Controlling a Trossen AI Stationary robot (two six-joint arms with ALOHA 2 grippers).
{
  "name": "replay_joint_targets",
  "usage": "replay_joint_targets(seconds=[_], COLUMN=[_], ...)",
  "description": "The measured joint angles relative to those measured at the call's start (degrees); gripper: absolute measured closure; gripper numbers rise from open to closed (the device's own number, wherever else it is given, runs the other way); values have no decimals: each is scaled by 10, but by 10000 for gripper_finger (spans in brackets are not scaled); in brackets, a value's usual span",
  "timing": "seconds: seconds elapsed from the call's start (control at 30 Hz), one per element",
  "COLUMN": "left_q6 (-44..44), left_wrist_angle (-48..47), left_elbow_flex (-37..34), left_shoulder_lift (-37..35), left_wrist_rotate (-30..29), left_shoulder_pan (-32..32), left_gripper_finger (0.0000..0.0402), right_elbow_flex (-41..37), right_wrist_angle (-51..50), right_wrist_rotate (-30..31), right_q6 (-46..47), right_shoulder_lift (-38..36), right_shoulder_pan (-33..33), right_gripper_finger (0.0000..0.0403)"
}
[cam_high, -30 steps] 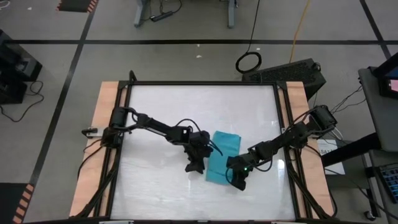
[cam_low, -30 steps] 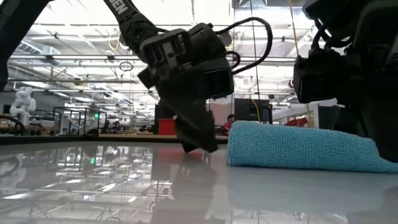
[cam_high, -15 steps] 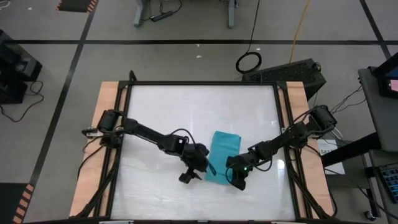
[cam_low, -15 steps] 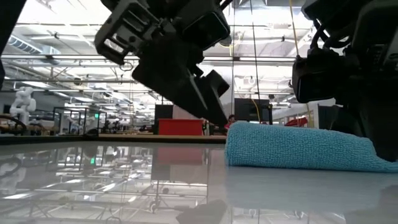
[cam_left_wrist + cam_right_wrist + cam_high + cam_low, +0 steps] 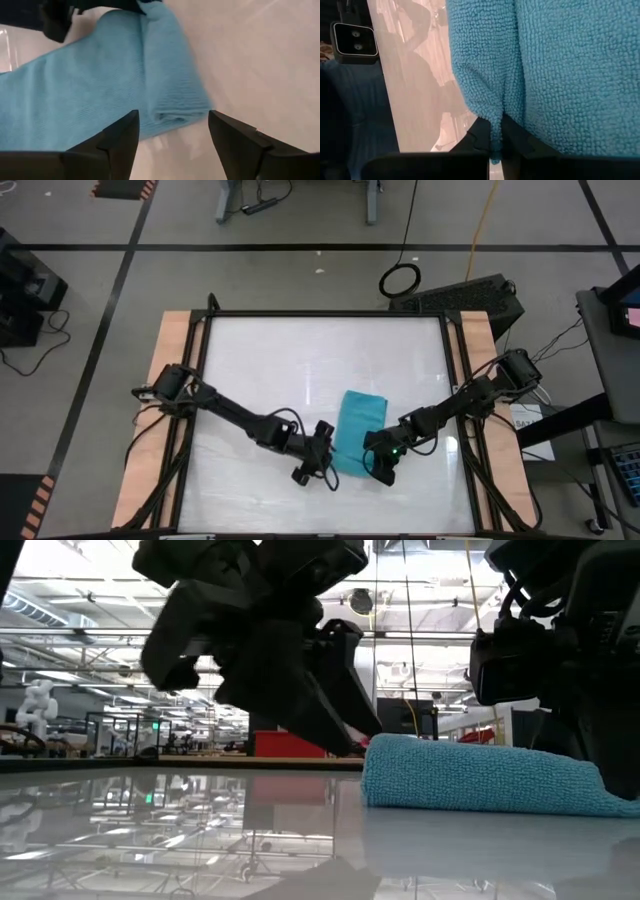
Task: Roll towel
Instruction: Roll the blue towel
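Note:
The turquoise towel (image 5: 356, 428) lies folded into a narrow strip on the white table (image 5: 260, 360), its long side running from far to near. My left gripper (image 5: 320, 461) is open and low at the towel's near left corner (image 5: 175, 107). Its two fingers stand on either side of that corner, pointing toward the towel, and it also shows in the low view (image 5: 352, 732). My right gripper (image 5: 378, 466) is shut on the towel at its near right corner. My right gripper pinches a small pucker of the towel's edge (image 5: 495, 126) between its two fingertips, at the near right corner. The fingers slant down at it from the table's right side. The rest of the towel lies flat and slack on the table.
Wooden side rails (image 5: 170, 380) and a black frame border the table. The low view's camera (image 5: 352, 37) stands at the near edge. Bare table lies to the far side and left of the towel.
My left gripper has lifted off the table beside the towel's left edge. It has turned so that its fingers point at the towel's near left corner. The towel and my right gripper have stayed put.

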Motion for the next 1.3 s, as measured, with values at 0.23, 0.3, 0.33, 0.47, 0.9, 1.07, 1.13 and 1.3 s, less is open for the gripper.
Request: replay_joint_targets(seconds=[0.23, 0.3, 0.33, 0.47, 0.9, 1.07, 1.13, 1.3], left_q6=[-1, -1, -1, -1, 20, 24, 17, -11], left_wrist_angle=[11, 28, 38, 53, 82, 82, 81, 79], left_elbow_flex=[1, 1, 1, -2, -1, -2, -2, -1], left_shoulder_lift=[0, 1, 4, 16, 37, 53, 63, 67], left_wrist_rotate=[31, 75, 90, 93, 35, 67, 75, 60], left_shoulder_pan=[1, 1, 1, 1, 2, 2, 2, 3], left_gripper_finger=[166, 166, 166, 166, 166, 166, 166, 166], right_elbow_flex=[0, 0, 0, 0, 0, 0, 0, 0], right_wrist_angle=[0, 0, 0, 0, 3, 3, 3, 4], right_wrist_rotate=[0, 0, 0, 0, 2, 3, 3, 4], right_q6=[2, 2, 2, 3, 2, 2, 2, 3], right_shoulder_lift=[0, 0, 0, 0, 0, 0, 0, 0], right_shoulder_pan=[0, 0, 0, 0, 0, 0, 0, 0], right_gripper_finger=[397, 397, 397, 397, 397, 397, 397, 397])
